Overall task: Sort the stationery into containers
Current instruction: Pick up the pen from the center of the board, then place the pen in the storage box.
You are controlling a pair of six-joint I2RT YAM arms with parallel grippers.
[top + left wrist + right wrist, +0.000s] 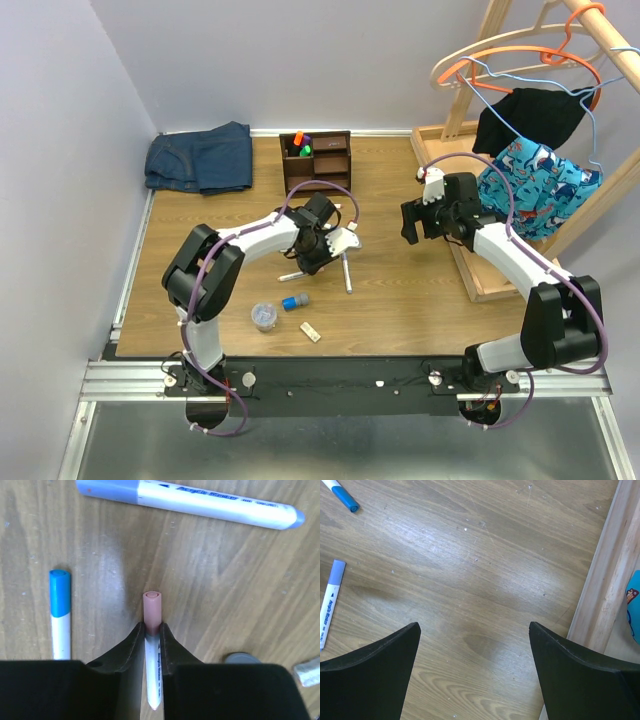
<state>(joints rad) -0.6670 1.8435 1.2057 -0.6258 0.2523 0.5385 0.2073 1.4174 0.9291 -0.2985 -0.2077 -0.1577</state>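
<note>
My left gripper (322, 246) (152, 626) is shut on a slim white marker with a dusty pink cap (152, 609), low over the table. A blue-capped marker (60, 607) lies to its left and a lavender-capped marker (200, 502) lies beyond it. The top view shows a marker (347, 272) and another marker (292, 275) beside that gripper. A clear round tub (264, 316), a blue-grey cylinder (295, 301) and a beige block (310, 332) lie nearer the bases. The dark brown organiser (318, 160) stands at the back with highlighters in it. My right gripper (415, 222) (474, 625) is open and empty over bare wood.
Folded jeans (200, 158) lie at the back left. A big light-wood tray (480, 270) (605, 580) with a clothes rack, hangers and garments (535, 180) fills the right side. The right wrist view also shows the blue-capped marker (342, 497) and the lavender-capped marker (331, 600).
</note>
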